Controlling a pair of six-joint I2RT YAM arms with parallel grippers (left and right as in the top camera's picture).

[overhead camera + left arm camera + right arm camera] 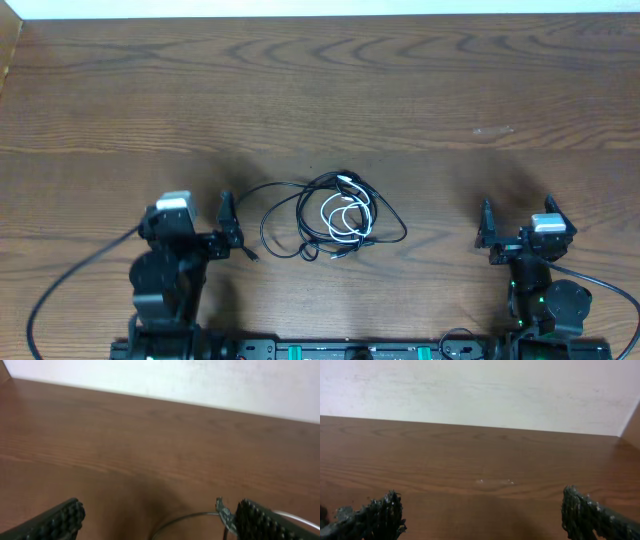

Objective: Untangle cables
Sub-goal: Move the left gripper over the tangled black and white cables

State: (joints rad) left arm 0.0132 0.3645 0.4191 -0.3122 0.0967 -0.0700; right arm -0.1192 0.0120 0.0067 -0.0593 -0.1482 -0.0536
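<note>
Both tools stand wide open and hold nothing. The left gripper (pixel 160 512) shows two black pads (pixel 65 517) studded with neat rows of small rubber bumps, far apart at the lower corners of its wrist view, with bare wood between them. Just beside the inner edge of its right-hand pad sits a small ragged grey flap of the finger's torn covering, with a thin dark cord (pixel 185 517) curving away beyond it over the wood. Whether cord and pad touch cannot be told. The right gripper (pixel 482 502) is spread as wide. Its pads (pixel 380 515) are black too but rougher, with ragged edges, and nothing lies between or against them.

The cables (pixel 335 238) lie in one loose tangle on the table (pixel 320 90), about midway between its left and right edges and nearer the edge where the arm bases stand. Thin black cords make several overlapping loops, roughly oval, and one strand reaches out toward the left gripper. Inside them a shorter white cord (pixel 347 212) is coiled in small rings, crossed by the black ones. The tangle lies between the two arms — just beside the left gripper, well apart from the right.

The worktop is brown wood-grain with long wavy figuring and a dull sheen. A small pale scuff (pixel 495 481) marks it ahead of the right gripper. A plain white wall (pixel 480 390) rises beyond the far edge.
</note>
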